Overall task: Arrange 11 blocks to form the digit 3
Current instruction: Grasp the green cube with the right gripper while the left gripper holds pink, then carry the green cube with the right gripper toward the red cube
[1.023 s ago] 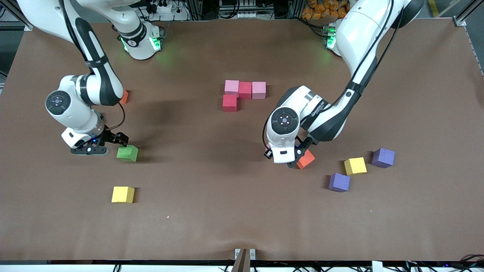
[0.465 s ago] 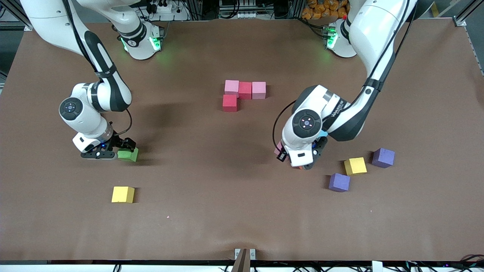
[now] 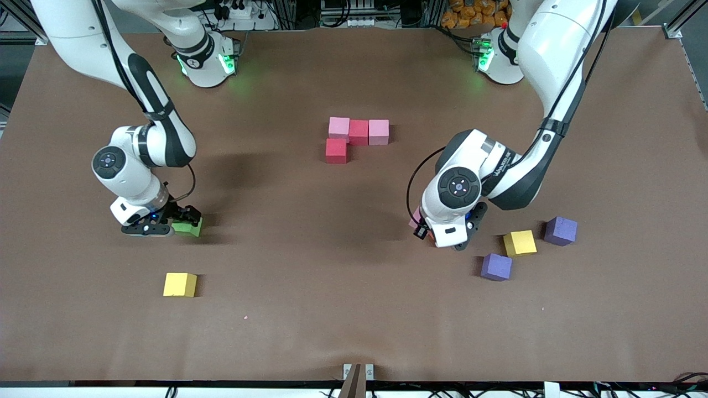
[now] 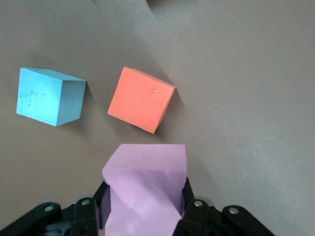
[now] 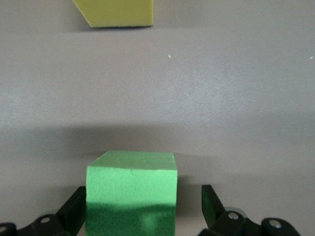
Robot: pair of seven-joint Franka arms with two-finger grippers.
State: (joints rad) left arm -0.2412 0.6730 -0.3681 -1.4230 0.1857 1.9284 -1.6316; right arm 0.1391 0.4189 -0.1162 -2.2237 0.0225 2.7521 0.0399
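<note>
My left gripper [image 4: 145,196] is shut on a pink block [image 4: 146,189] and hangs over the table near an orange block [image 4: 141,100] and a light blue block [image 4: 49,97]. From the front, that hand [image 3: 445,229] hides both; only a pink corner [image 3: 415,217] shows. My right gripper [image 5: 142,196] is open, low at the table, its jaws astride the green block [image 5: 131,189], with a gap at one finger; from the front the green block [image 3: 189,226] shows at that gripper [image 3: 183,219]. Two pink blocks [image 3: 338,127] [image 3: 379,131] and two red blocks [image 3: 358,131] [image 3: 336,150] touch mid-table.
A yellow block [image 3: 180,284] lies nearer the front camera than the green one. Toward the left arm's end lie another yellow block [image 3: 519,242] and two purple blocks [image 3: 560,230] [image 3: 496,267]. The brown table [image 3: 310,287] has bare room near its front edge.
The left arm carried the pink block toward its own end of the table and now covers the orange block. The right gripper came down until its jaws flank the green block.
</note>
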